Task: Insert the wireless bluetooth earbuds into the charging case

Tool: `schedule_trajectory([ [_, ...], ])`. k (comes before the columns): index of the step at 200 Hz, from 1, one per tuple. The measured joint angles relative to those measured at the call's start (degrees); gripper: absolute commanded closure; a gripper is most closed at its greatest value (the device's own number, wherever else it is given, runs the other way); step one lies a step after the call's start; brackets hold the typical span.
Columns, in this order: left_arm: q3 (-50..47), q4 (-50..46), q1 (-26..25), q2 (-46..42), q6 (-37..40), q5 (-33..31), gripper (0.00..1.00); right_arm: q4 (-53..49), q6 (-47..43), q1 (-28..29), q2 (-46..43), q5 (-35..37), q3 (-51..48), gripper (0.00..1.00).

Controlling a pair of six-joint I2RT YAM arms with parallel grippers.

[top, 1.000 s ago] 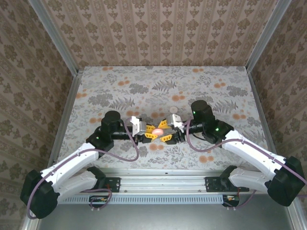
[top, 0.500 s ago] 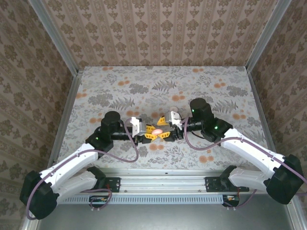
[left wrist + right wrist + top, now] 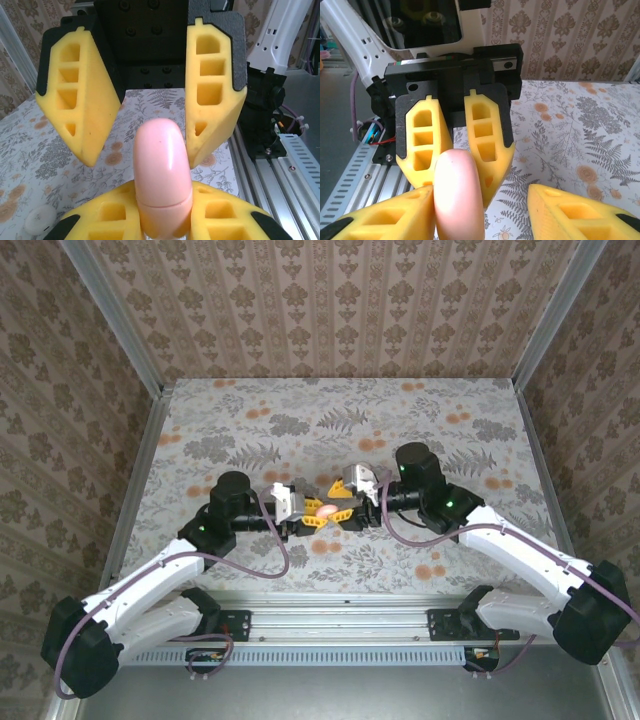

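Observation:
The pink charging case (image 3: 162, 175) stands edge-on and closed, with a seam near its lower end. My left gripper (image 3: 162, 202) is shut on its base; it meets the right one at mid-table (image 3: 316, 512). My right gripper (image 3: 341, 503) faces it with its jaws open. In the right wrist view the case (image 3: 459, 197) lies against my right gripper's (image 3: 481, 195) left finger (image 3: 385, 215), with a gap to the other finger (image 3: 575, 212). A small pale round disc lies on the table at the lower left of the left wrist view.
The table (image 3: 250, 430) carries a grey fern and orange flower print. Patterned walls (image 3: 330, 300) close in the back and sides. A metal rail (image 3: 340, 625) with both arm bases runs along the near edge.
My right gripper has moved left and slightly toward the far side, so its open fingers now flank the case. The left gripper and the case have stayed put.

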Motion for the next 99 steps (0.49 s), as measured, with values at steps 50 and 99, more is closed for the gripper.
schedule_trajectory([
  [50, 0.1, -0.9, 0.0, 0.1, 0.5, -0.7, 0.91, 2.7, 3.0, -2.1, 0.0, -0.5, 0.5, 0.5],
  [99, 0.1, -1.6, -0.1, 0.1, 0.9, 0.5, 0.91, 4.0, 4.2, -3.6, 0.0, 0.1, 1.0, 0.5],
])
